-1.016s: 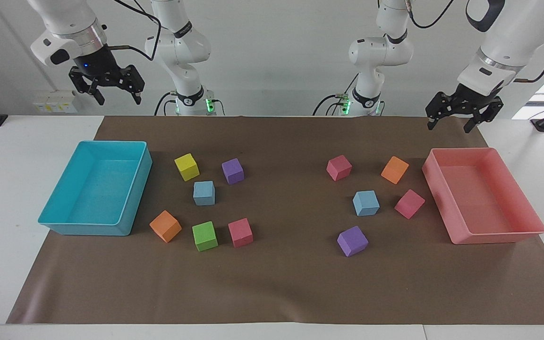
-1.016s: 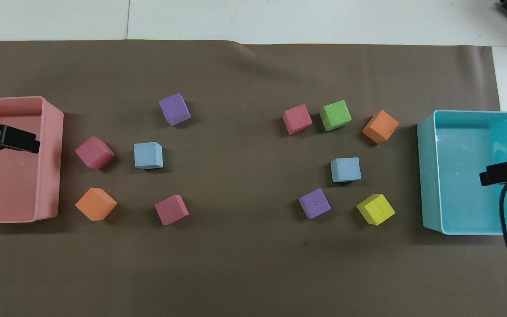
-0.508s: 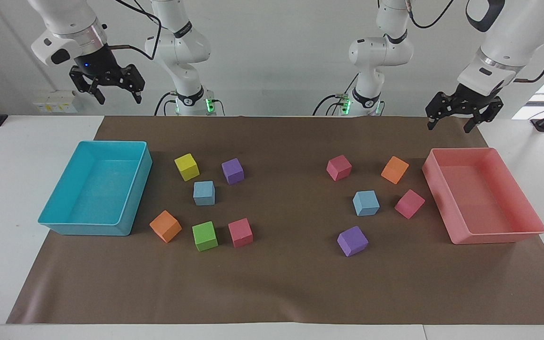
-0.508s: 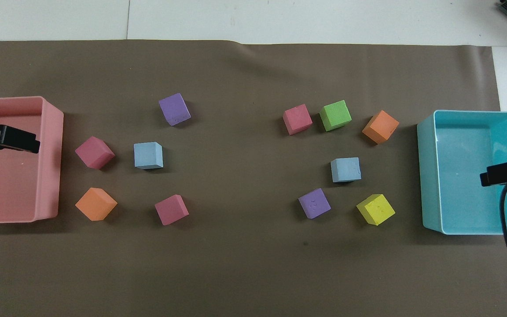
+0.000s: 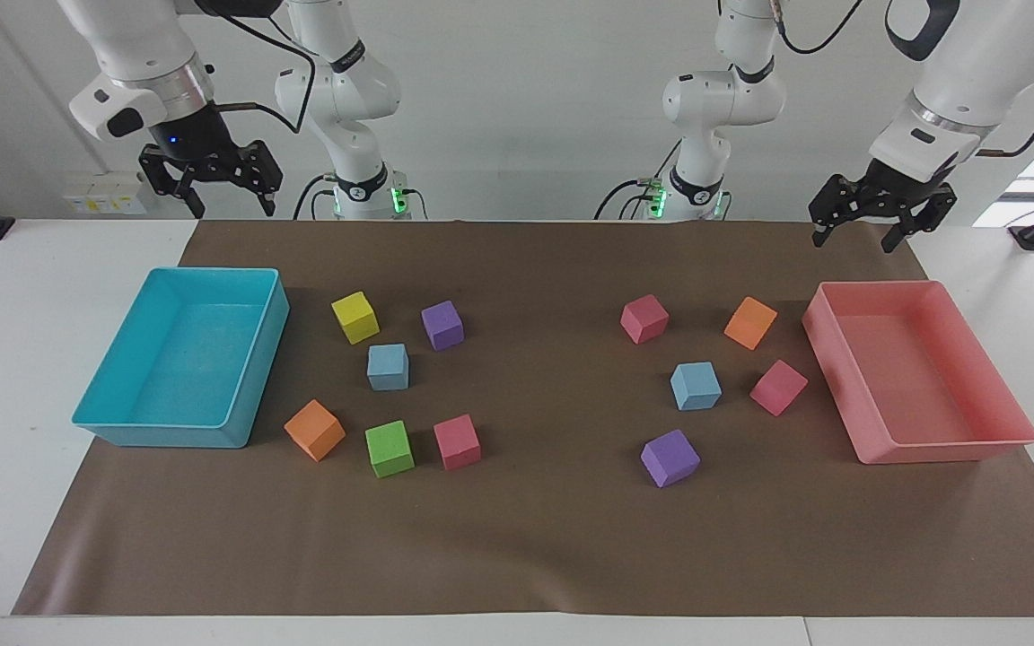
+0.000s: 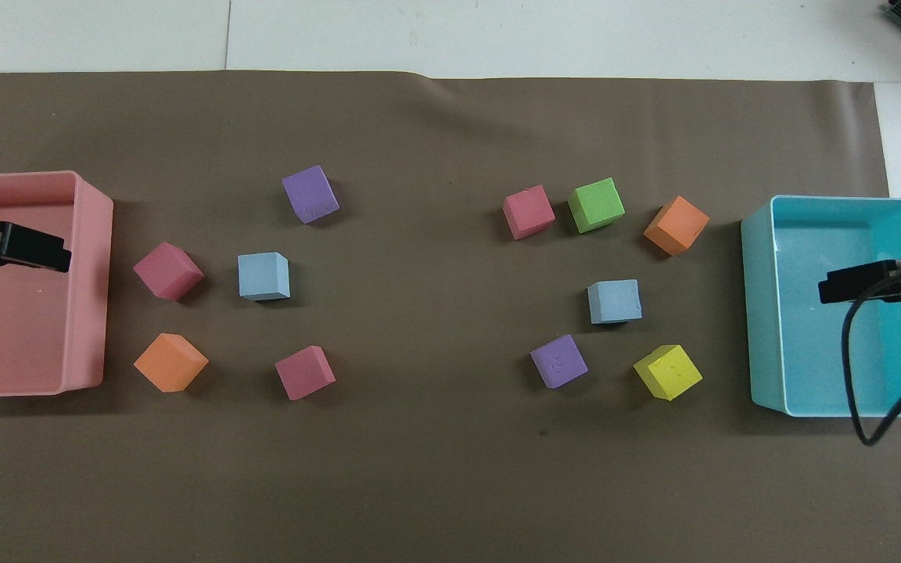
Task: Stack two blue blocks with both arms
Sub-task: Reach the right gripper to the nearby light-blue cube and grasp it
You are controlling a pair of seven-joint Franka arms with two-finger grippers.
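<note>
The right end effector (image 5: 223,190), its fingers spread and holding nothing, has dropped lower and swung toward the middle of the counter over the last second, so it now hangs above the robot-side edge of the brown mat (image 5: 535,538) close to the turquoise tray (image 5: 102,388); in the overhead view its tip has also slid further inward over that tray. The left end effector (image 5: 854,231) has not budged: it hangs spread and empty just above the robot-side rim of the pink tray (image 5: 934,448) and seems to be waiting. Nothing on the mat has shifted. One light blue block (image 5: 388,367) sits toward the right arm's end, ringed by a yellow cube (image 5: 355,317), a purple cube (image 5: 442,325), a green cube (image 5: 389,448), an orange cube (image 5: 314,430) and a pink cube (image 5: 457,441), apart from all of them. The other light blue block (image 5: 696,386) sits toward the left arm's end, near a tilted pink cube (image 5: 778,387) and a second purple cube (image 5: 670,458), touching neither. The two blue blocks lie well apart and flat on the mat, so the stacking has not begun; the right arm's drift reads as the opening of a reach toward its nearer blue block, which has neighbours close enough to make finger clearance the thing to watch.
</note>
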